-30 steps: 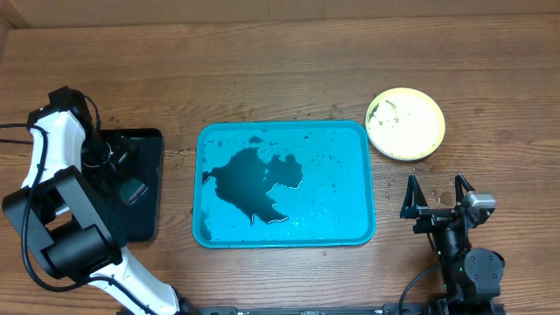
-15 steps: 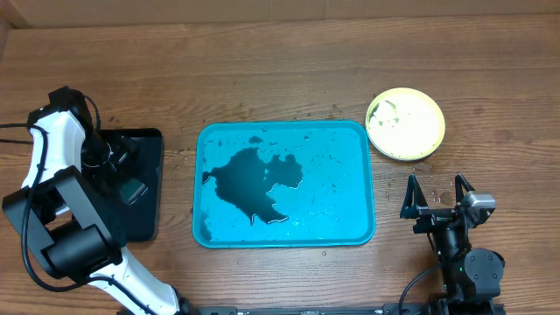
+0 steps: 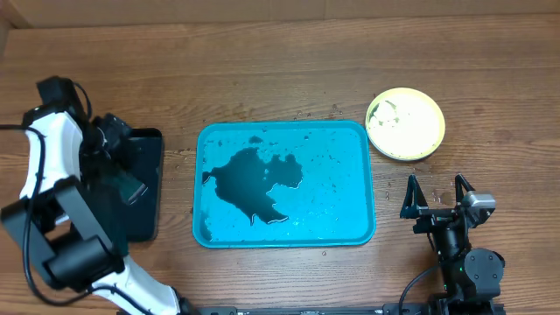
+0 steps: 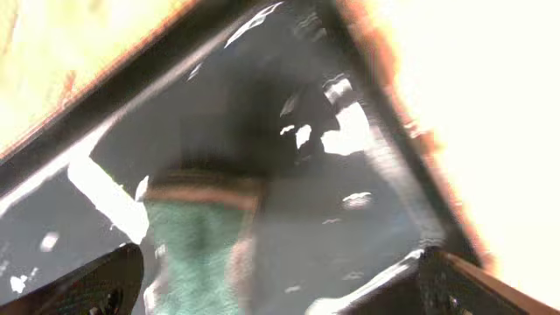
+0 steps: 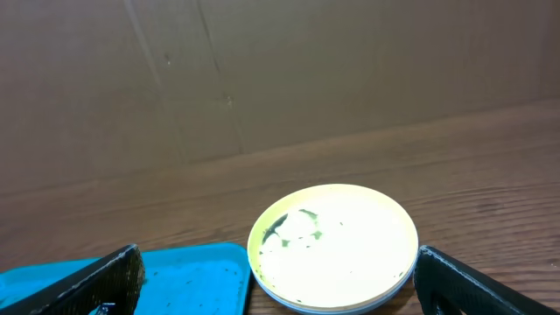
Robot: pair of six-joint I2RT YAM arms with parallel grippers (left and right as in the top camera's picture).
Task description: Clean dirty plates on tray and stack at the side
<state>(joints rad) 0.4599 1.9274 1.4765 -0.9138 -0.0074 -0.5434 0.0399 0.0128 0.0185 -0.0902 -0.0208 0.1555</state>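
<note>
Plates (image 3: 405,123) (small, round, yellow-green-rimmed plastic) are sitting stacked beside the big bright blue plastic tray (image 3: 346,206). Left gripper (image 4: 280,280) — over a black plastic tray (image 3: 144,223) — and right gripper (image 3: 435,194) are both holding fingers apart.

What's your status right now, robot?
Left gripper open above sponge in black tray. Right gripper open, empty. Plates stacked beside blue tray, top one smeared. Nothing in the way.

No legible text, label, brand, number or sign appears in any view; no surface shown carries readable markings.
</note>
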